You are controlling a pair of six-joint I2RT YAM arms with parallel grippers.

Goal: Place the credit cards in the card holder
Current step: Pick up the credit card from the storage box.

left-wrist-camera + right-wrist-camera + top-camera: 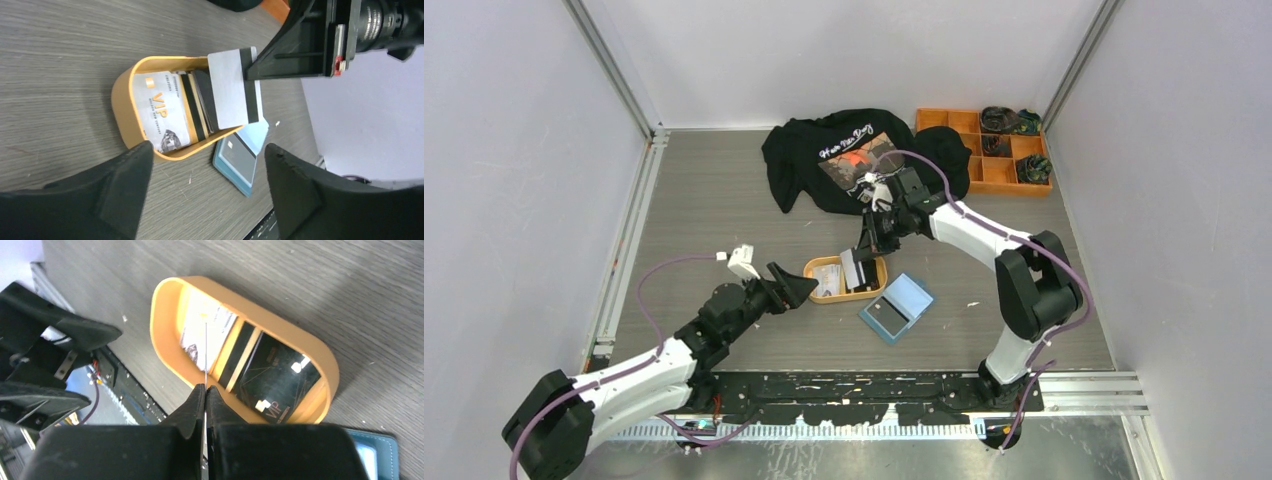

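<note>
Black T-shirt (824, 165) lies beside orange compartment box (936, 122); orange oval tray (122, 107) nearer

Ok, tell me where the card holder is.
Top view: the card holder lies open right of centre, at the near right end of the orange tray.

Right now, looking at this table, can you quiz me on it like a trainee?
1. True or false: the right claw is shut on a grey card with a black stripe.
2. The stacked credit cards lie in: A the orange oval tray; B the orange compartment box; C the black T-shirt.
3. Fill in: the left claw is ____.
Key: 1 true; 2 A; 3 open.
</note>
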